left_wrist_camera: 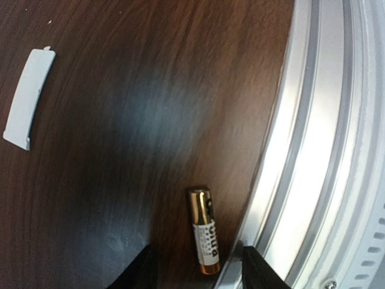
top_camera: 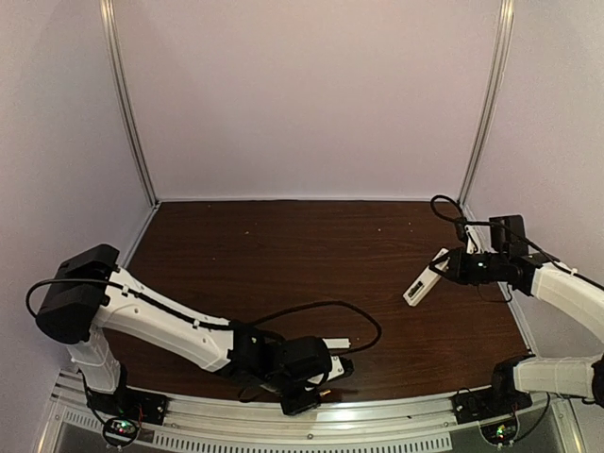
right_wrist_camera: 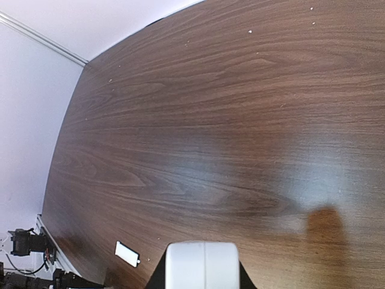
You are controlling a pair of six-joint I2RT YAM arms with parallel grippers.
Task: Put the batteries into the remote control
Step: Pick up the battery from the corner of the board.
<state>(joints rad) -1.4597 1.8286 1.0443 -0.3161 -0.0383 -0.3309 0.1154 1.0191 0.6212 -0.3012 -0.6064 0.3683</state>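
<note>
Left gripper (left_wrist_camera: 201,272) is half open, straddling a copper-and-black battery (left_wrist_camera: 204,232) lying by the tabletop's (left_wrist_camera: 120,156) near rail (left_wrist_camera: 307,150), which only its wrist cam shows whole since the arm hides most of it from above, and the right gripper (top_camera: 452,267) is clamped on the white remote (top_camera: 422,282), far right.

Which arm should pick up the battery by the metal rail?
Left. The left pincer is open, the battery between its fingers. The right pincer is shut on the remote control, far off.
</note>
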